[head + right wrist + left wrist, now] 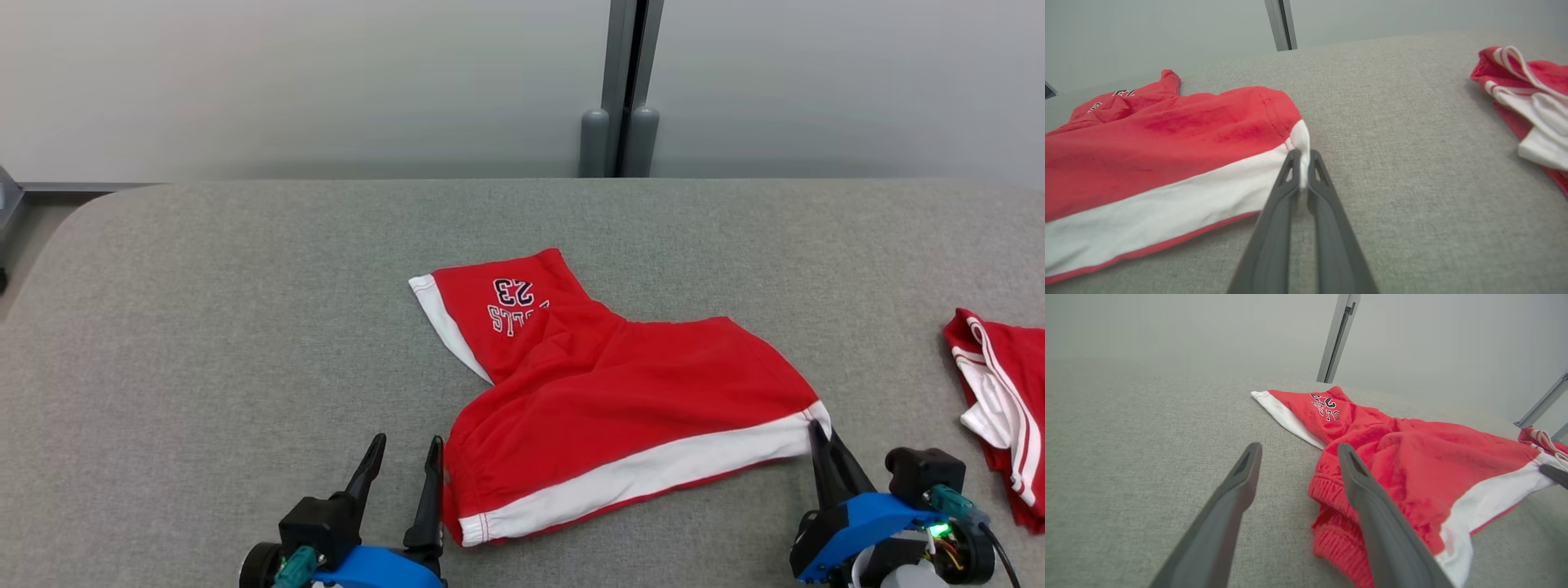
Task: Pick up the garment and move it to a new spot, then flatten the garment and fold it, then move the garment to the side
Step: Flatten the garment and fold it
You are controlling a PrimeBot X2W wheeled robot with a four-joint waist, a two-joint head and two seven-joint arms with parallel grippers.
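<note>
The garment (620,384) is a pair of red shorts with white side stripes and a printed number, lying spread on the grey table (204,327). My right gripper (816,429) is shut on the white corner of the garment (1167,134), its tips pinching the hem in the right wrist view (1302,157). My left gripper (406,447) stands open at the waistband end, one finger beside the garment (1433,465) and the other finger (1241,477) over bare table. The left gripper (1298,451) holds nothing.
A second red and white garment (1000,400) lies bunched at the table's right edge, also in the right wrist view (1527,94). A grey post (624,90) stands behind the table against a pale wall. Open table surface stretches to the left.
</note>
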